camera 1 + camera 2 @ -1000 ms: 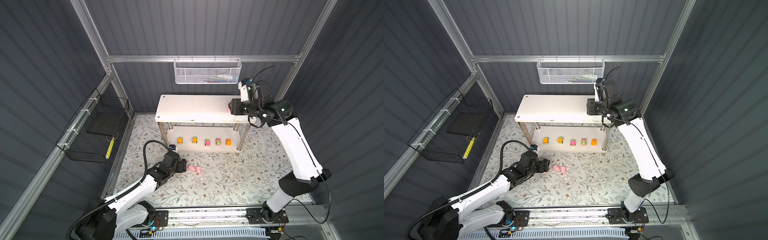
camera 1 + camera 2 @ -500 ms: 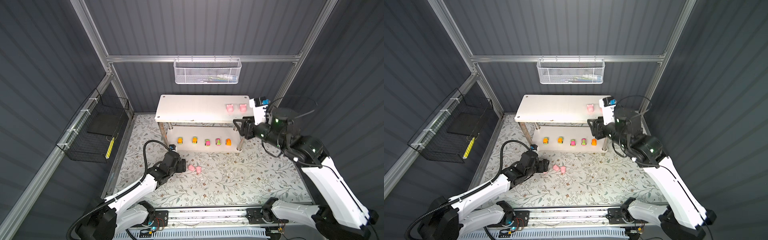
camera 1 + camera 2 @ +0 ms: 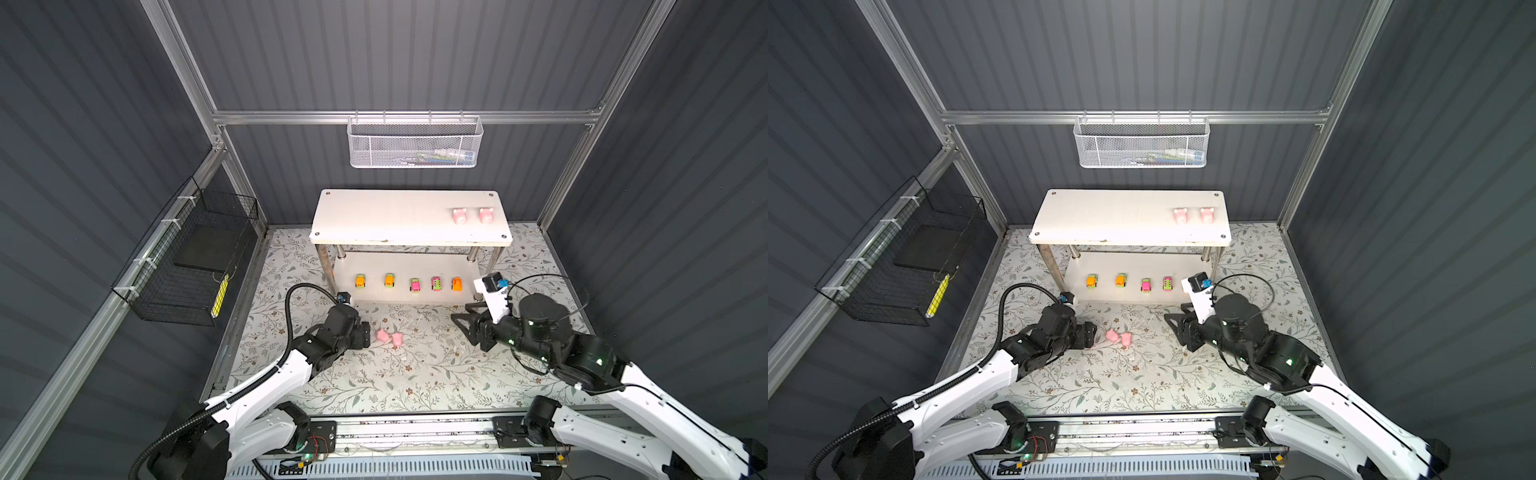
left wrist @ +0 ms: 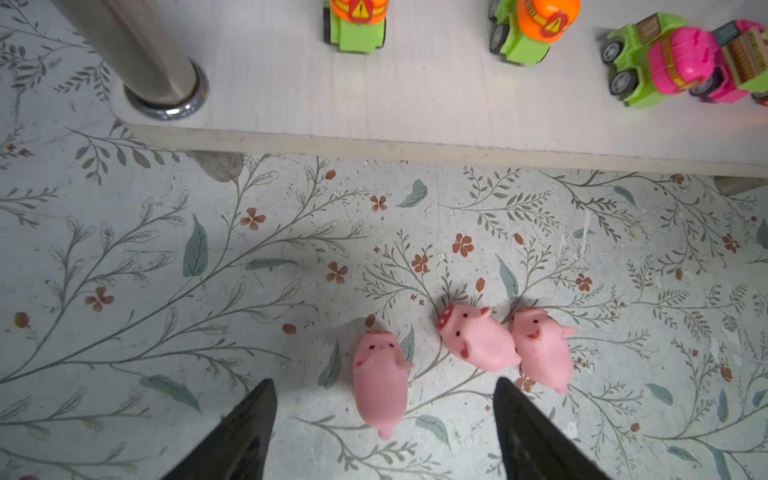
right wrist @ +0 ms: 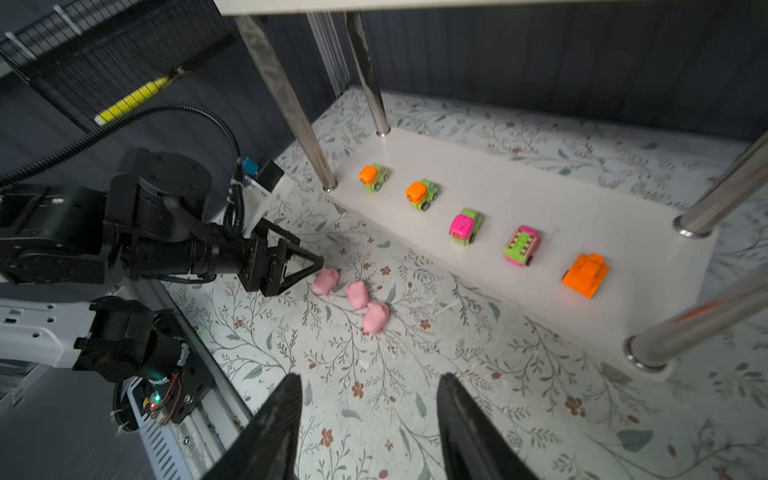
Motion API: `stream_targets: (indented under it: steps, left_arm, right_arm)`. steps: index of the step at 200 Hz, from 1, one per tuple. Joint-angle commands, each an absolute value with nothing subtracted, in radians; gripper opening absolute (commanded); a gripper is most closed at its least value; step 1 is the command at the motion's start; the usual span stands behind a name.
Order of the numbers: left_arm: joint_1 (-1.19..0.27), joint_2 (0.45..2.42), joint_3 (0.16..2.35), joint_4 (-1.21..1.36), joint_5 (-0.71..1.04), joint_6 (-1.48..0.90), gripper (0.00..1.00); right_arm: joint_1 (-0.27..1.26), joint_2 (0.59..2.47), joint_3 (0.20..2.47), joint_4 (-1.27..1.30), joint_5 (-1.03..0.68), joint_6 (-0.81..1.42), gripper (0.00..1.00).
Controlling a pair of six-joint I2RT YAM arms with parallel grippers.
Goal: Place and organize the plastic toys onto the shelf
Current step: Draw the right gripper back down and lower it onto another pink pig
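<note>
Off shelf (image 3: pixel 395 220) top, right gripper (image 3: pixel 460 314) lowered, empty.

White mesh basket (image 3: pixel 413 145) and black wire basket (image 3: pixel 174 291) hang.

Robot test cell in a lab; dark grey ribbed wall panels (image 3: pixel 374 54) are boxing in the space; silver aluminium extrusion bars (image 3: pixel 399 117) are framing them; a white-and-black left robot arm (image 3: pixel 266 386) and its matching right robot arm (image 3: pixel 665 419) are sitting on a metal base rail (image 3: pixel 415 428) with bare wiring; a pale floral-print sheet (image 3: pixel 395 386) is covering the floor.
</note>
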State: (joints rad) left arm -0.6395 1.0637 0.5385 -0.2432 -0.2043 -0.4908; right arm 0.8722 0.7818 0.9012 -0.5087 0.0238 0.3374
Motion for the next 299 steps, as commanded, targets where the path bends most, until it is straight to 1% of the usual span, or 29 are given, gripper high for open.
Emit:
stream_targets:
  steps: [1, 31, 52, 60, 92, 114, 139, 181, 224, 256, 281, 299]
  left_arm:
    - [-0.633, 1.035, 0.51, -0.274, -0.194, -0.521, 0.82]
    - [-0.633, 1.003, 0.509, -0.276, -0.228, -0.54, 0.81]
    - [-0.633, 1.008, 0.515, -0.278, -0.241, -0.542, 0.81]
    - [-0.632, 1.011, 0.517, -0.278, -0.244, -0.543, 0.81]
    - [-0.633, 1.008, 0.517, -0.272, -0.254, -0.552, 0.81]
    - [-0.633, 0.99, 0.515, -0.279, -0.26, -0.547, 0.81]
    - [-0.633, 0.959, 0.506, -0.3, -0.282, -0.543, 0.82]
    - [-0.634, 0.937, 0.497, -0.304, -0.299, -0.546, 0.81]
    - [-0.632, 0.939, 0.492, -0.298, -0.3, -0.546, 0.81]
    - [-0.633, 0.939, 0.49, -0.297, -0.301, -0.544, 0.81]
    - [-0.634, 0.946, 0.489, -0.291, -0.302, -0.542, 0.81]
    - [-0.633, 0.955, 0.489, -0.286, -0.299, -0.54, 0.81]
  right_arm:
    - [0.907, 0.831, 0.839, -0.401, -0.008, 0.429, 0.54]
    - [0.985, 0.976, 0.802, -0.332, -0.011, 0.48, 0.54]
    - [1.053, 1.109, 0.808, -0.28, -0.007, 0.504, 0.55]
    - [1.075, 1.189, 0.822, -0.272, 0.01, 0.516, 0.55]
    - [1.105, 1.439, 0.917, -0.275, 0.045, 0.576, 0.57]
    - [1.11, 1.543, 0.967, -0.274, 0.092, 0.618, 0.58]
    - [1.11, 1.606, 1.017, -0.276, 0.143, 0.641, 0.6]
    - [1.103, 1.723, 1.098, -0.328, 0.202, 0.685, 0.6]
    - [1.071, 1.794, 1.147, -0.367, 0.2, 0.721, 0.58]
    - [1.061, 1.805, 1.151, -0.38, 0.208, 0.734, 0.57]
    - [1.049, 1.825, 1.163, -0.383, 0.205, 0.739, 0.54]
    - [1.039, 1.842, 1.181, -0.417, 0.206, 0.732, 0.54]
